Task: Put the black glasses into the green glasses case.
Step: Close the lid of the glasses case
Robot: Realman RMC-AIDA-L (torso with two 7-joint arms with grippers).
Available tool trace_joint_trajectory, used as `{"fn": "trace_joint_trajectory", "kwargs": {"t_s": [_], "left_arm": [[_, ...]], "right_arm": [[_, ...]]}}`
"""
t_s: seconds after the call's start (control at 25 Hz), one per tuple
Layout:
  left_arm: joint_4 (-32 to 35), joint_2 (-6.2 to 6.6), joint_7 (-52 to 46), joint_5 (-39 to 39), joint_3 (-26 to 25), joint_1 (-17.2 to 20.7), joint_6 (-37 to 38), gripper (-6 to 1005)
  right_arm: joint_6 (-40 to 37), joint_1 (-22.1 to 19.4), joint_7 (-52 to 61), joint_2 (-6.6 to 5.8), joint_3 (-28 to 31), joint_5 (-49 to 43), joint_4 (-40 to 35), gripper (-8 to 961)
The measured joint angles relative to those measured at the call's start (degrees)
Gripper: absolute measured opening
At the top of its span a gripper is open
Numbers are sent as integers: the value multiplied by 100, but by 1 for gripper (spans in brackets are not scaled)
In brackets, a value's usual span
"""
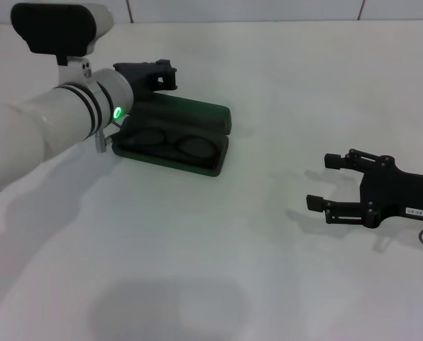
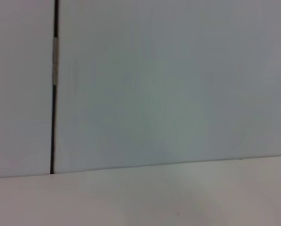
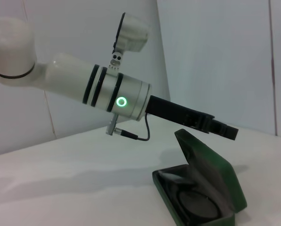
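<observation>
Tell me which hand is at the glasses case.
The left hand, reaching over the raised lid of the open green glasses case. The right hand is held apart above the table, fingers spread open.

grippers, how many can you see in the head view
2: the left gripper, black, raised over the open dark green glasses case's lid at the table's far left; the right gripper, black, open, raised over the white table at right.

bench (image 1: 197,270): white, plain, matte; fills most of head view, soft grey shadow patch at 6 o'clock.
wall (image 2: 169,80): pale, panelled, behind bench at 12 o'clock.
seam (image 2: 53,117): thin dark vertical line btwn wall panels, runs down to bench edge; left wrist view, 9 o'clock side.
</observation>
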Motion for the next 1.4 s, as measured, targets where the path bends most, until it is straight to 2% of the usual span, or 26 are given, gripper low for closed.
{"fn": "trace_joint_trajectory", "kwargs": {"t_s": [0.6,0.8,1.4], "left_arm": [[493,19,153,11,174,495,57,93],[780,23,285,9,226,775,68,94],[819,27,363,9,498,991,56,98]], "right_arm": [[96,89,0,31,-17,-46,57,872],[96,122,0,32,-16,-46,119,872],[106,167,0,32,-15,-107,138,873]]}}
